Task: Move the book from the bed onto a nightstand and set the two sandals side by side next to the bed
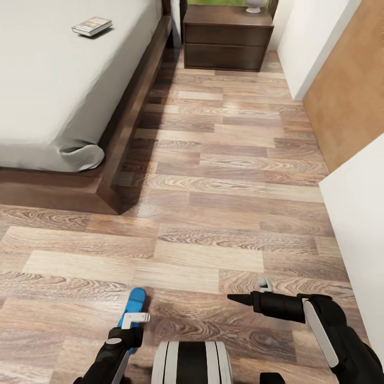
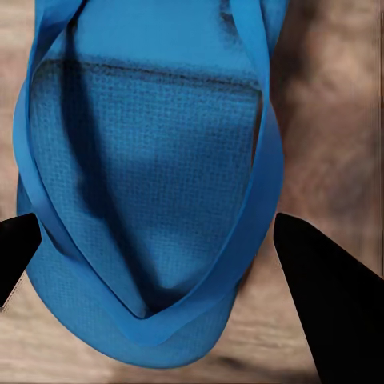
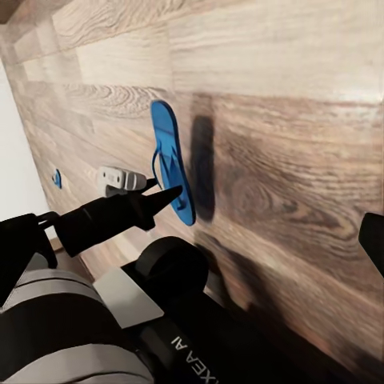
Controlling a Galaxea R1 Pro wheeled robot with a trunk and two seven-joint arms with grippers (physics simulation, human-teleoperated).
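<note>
left end effector (image 2: 152, 240) gripping blue sandal (image 2: 144, 176) (above wood floor (image 1: 224, 202)).

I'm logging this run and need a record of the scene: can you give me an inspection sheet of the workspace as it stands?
Surface: wood-plank floor, bare between bed and walls.
Job's things: small paperback book on the light grey mattress of the dark-framed bed; bright blue sandal off the floor in the left gripper; dark wooden nightstand beside the bed's head.
Clutter: pale object on the nightstand.
Grippers: left jaws closed on the sandal; right gripper open, empty.
Cables: nothing seen.
Surroundings: white walls, tan panel.
</note>
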